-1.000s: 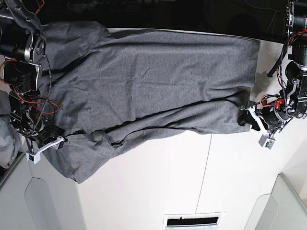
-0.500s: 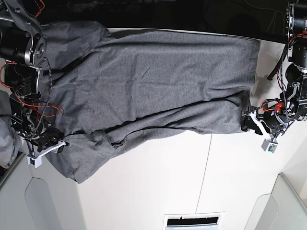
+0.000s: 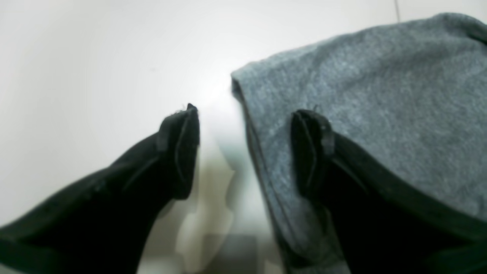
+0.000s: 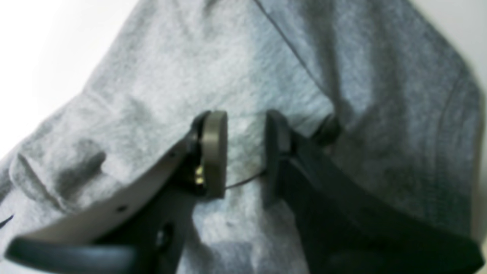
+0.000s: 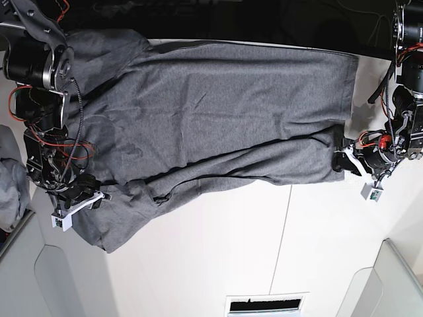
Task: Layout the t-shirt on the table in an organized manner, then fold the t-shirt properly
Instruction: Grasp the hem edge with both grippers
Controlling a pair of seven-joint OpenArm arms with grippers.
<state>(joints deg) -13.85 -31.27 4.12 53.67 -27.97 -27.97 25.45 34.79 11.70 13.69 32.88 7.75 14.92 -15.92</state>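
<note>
White table [image 5: 264,251] bearing the t-shirt [image 5: 211,125], spread flat across it. We see the left gripper [image 3: 243,152] spread wide, one finger [image 3: 312,148] on the hem corner. The right gripper [image 4: 245,152] straddles cloth, jaws narrowed; grasp undeterminable.

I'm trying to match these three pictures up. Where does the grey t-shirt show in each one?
Base: the t-shirt lies spread across the upper middle of the table, between both arms.
Left wrist: its edge fills the right side, under one finger of the left gripper.
Right wrist: it fills nearly the whole picture, beneath the right gripper.
Shared landmark: the white table.
</note>
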